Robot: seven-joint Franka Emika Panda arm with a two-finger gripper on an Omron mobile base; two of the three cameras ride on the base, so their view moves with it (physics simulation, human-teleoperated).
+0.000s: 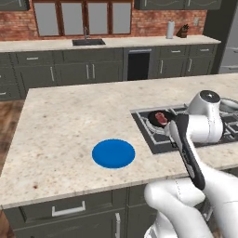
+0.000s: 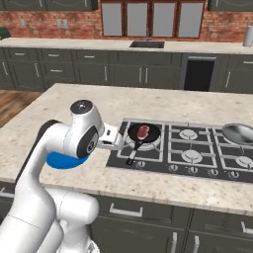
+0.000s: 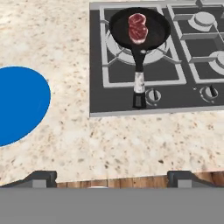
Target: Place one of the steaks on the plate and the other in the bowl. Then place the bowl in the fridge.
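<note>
Fingers [image 3: 112, 178] spread wide, holding nothing, above counter [image 3: 131, 140]. Steak [image 3: 138, 27] lay in black pan [image 3: 148, 33] on stove [image 3: 183, 83]; blue plate [image 3: 17, 105] nearby.

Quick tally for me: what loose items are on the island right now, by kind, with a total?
Steaks: 1, in the black frying pan, steak
Black frying pans: 1, on the front left burner, black frying pan
Silver pans: 1, at the stove's right side, silver pan
Blue plates: 1, bare, on the counter left of the stove, blue plate
Total: 4
</note>
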